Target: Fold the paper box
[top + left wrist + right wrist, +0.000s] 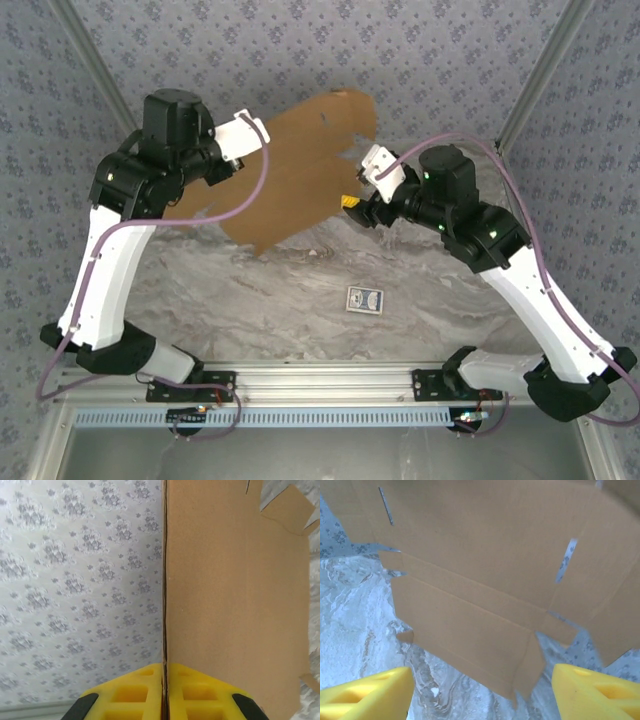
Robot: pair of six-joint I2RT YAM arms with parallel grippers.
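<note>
The paper box point(295, 170) is a flat brown die-cut sheet, held up tilted above the marbled table between the two arms. My left gripper point(165, 692) is shut on the sheet's left edge, and the cardboard point(235, 595) runs away from its yellow fingers point(125, 695). In the top view that gripper point(248, 135) sits at the sheet's upper left. My right gripper point(482, 692) is open, its yellow fingertips point(370, 692) wide apart just short of the sheet's creased flaps point(485, 605). From above, the right gripper point(352, 205) is at the sheet's right edge.
A small blue patterned card point(364, 298) lies on the table in front of the arms. Patterned fabric walls point(420, 50) with metal posts close the back and sides. The aluminium rail point(330, 380) holding both bases runs along the near edge.
</note>
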